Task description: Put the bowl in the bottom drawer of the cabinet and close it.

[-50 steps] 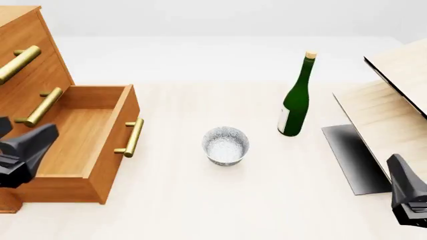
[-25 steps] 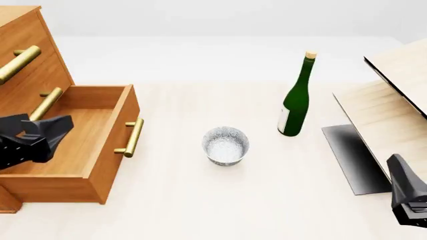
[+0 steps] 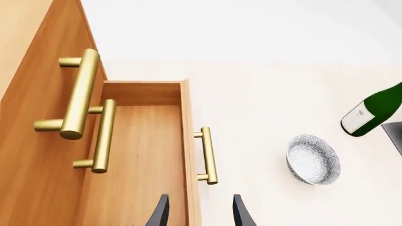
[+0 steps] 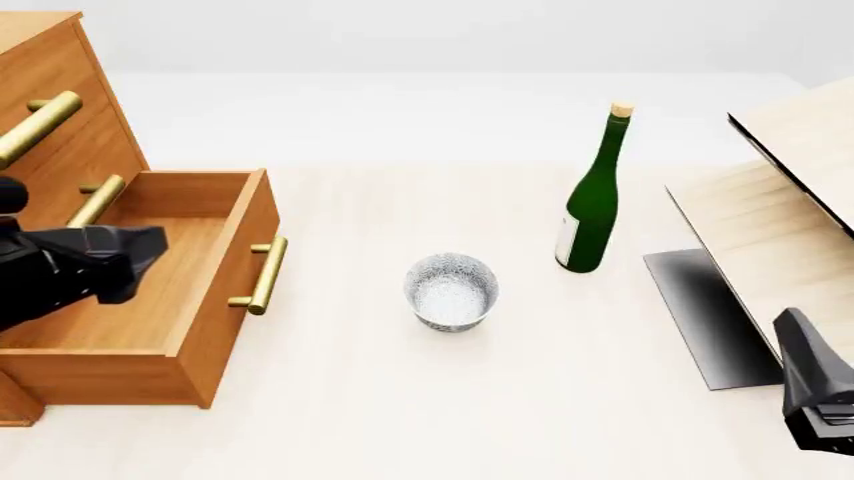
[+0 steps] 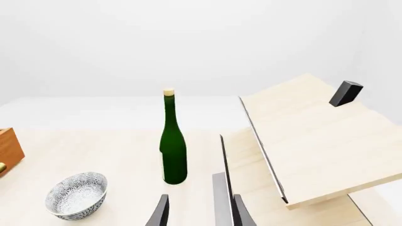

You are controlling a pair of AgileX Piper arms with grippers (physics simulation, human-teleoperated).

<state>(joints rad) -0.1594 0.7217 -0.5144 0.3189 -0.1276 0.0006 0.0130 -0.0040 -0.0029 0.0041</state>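
Note:
The bowl (image 4: pixel 451 290), small, white and grey-speckled, stands upright on the table between the cabinet and a green bottle; it also shows as the bowl (image 3: pixel 313 159) and the bowl (image 5: pixel 76 195). The cabinet (image 4: pixel 54 150) stands at the left with its bottom drawer (image 4: pixel 230 300) pulled open and nothing in it. My left gripper (image 4: pixel 144 250) hovers open over the drawer's inside, well left of the bowl. In its wrist view, the left gripper (image 3: pixel 199 216) has its fingers either side of the drawer's front wall (image 3: pixel 188 141). My right gripper (image 4: pixel 795 335) is open at the near right, holding nothing.
A tall green corked bottle (image 4: pixel 591 200) stands right of and behind the bowl. A pale wood structure (image 4: pixel 774 220) with a dark grey base plate (image 4: pixel 701 310) fills the right side. The two upper drawers are shut, brass handles (image 4: pixel 38 125) sticking out.
My left gripper has risen and moved right, farther over the open drawer. The bowl, the bottle and the right arm have not moved.

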